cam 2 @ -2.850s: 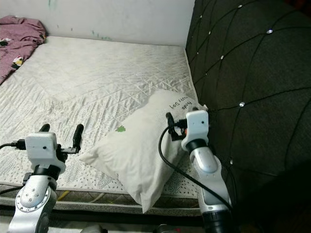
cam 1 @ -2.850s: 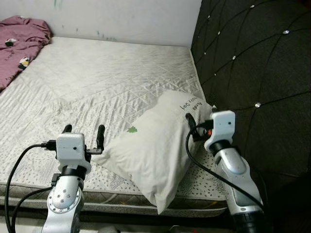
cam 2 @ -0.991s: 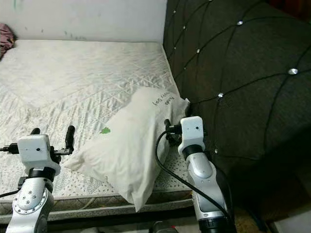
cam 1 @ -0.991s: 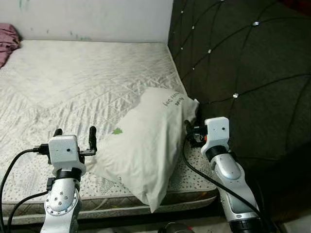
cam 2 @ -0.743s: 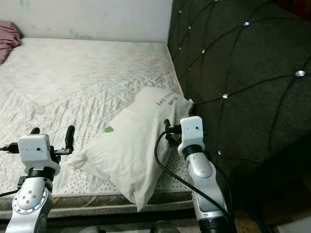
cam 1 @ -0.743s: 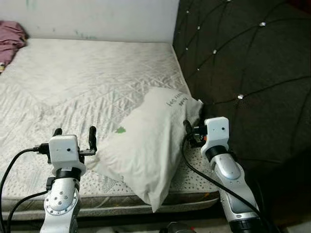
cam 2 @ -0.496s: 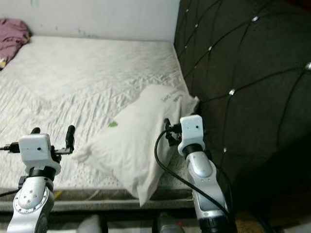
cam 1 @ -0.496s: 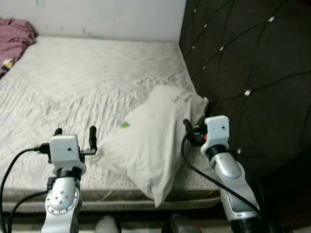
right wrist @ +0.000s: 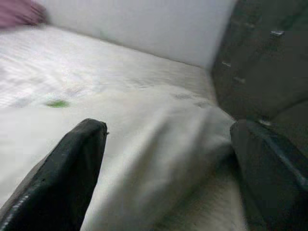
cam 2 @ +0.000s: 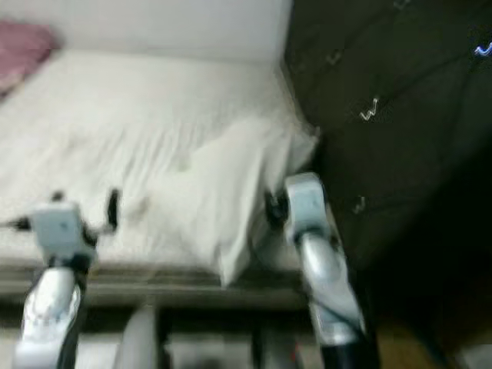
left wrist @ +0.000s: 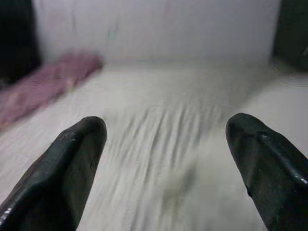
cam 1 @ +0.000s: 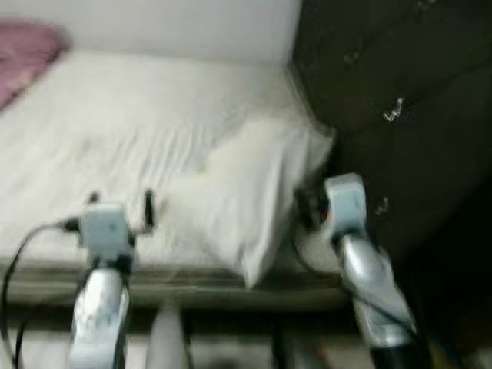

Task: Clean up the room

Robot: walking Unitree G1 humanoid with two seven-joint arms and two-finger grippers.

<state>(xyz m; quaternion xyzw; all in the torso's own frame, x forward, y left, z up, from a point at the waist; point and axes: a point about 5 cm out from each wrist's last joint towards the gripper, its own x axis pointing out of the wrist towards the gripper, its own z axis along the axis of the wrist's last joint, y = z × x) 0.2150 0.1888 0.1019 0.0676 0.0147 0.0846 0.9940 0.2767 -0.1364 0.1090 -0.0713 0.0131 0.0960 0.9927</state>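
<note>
The head views are blurred by motion. A white pillow (cam 1: 254, 192) lies at the near right corner of the bed, leaning over the mattress edge by the headboard. My left gripper (cam 1: 121, 206) is open above the mattress edge, just left of the pillow, with nothing between its fingers (left wrist: 72, 168). My right gripper (cam 1: 301, 206) is open at the pillow's right side, close to the headboard. In the right wrist view the pillow (right wrist: 159, 139) lies right ahead of the spread fingertips (right wrist: 67, 178).
The bare quilted mattress (cam 1: 154, 115) stretches back to a white wall. A dark tufted headboard (cam 1: 384, 77) rises on the right. A pink blanket (cam 1: 27, 58) is bunched at the far left. A blurred pale object (cam 1: 165, 338) shows below the bed edge.
The whole picture has shifted and blurred, so the camera is moving. Both grippers have moved lower, still open, beside the pillow, which has not moved on the bed.
</note>
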